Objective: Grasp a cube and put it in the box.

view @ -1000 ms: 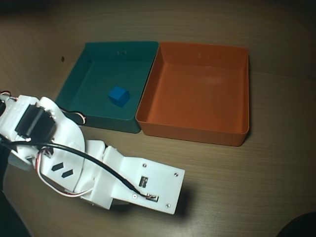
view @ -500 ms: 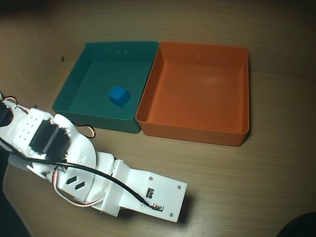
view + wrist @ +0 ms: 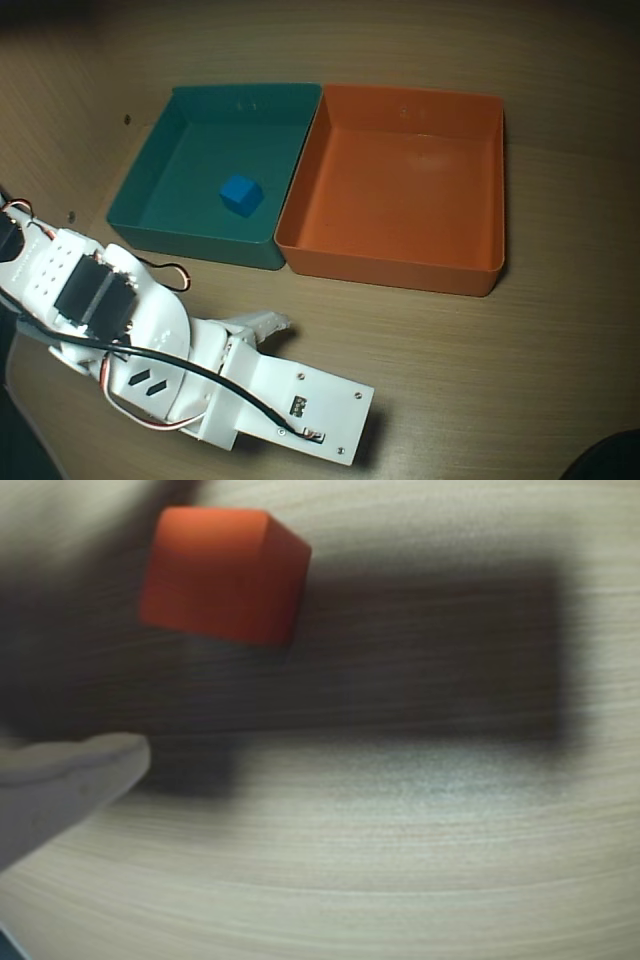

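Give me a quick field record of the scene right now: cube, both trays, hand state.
orange cube: on the bare table, seen only in the wrist view; hidden under the arm from overhead
hand: one white finger visible at the wrist view's left edge, apart from the cube; fully open
orange box: empty, right of the teal tray in the overhead view, walls touching
teal tray: holds a blue cube
table: wood grain
task status: cube not yet grasped
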Action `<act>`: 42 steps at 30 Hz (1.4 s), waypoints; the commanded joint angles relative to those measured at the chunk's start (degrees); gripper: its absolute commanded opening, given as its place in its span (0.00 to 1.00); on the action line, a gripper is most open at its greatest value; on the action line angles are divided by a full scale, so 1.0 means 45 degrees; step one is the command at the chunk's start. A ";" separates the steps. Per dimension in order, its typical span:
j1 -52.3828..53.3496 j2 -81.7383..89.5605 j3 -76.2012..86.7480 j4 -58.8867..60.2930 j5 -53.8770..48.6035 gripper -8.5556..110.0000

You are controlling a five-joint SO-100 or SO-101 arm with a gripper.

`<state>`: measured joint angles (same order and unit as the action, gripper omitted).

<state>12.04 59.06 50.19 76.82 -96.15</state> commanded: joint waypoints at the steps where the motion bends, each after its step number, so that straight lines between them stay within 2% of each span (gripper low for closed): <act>1: 0.0039 -0.0059 -0.0625 -0.0137 -0.0059 0.45; 26: 0.0000 -0.1309 -0.0625 0.0039 0.0234 0.45; 33: -0.0078 -0.1250 -0.0625 -0.0117 0.1621 0.45; 42: -0.0137 -0.1309 -0.0723 -0.0137 0.1855 0.45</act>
<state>11.87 51.50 50.19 76.90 -88.15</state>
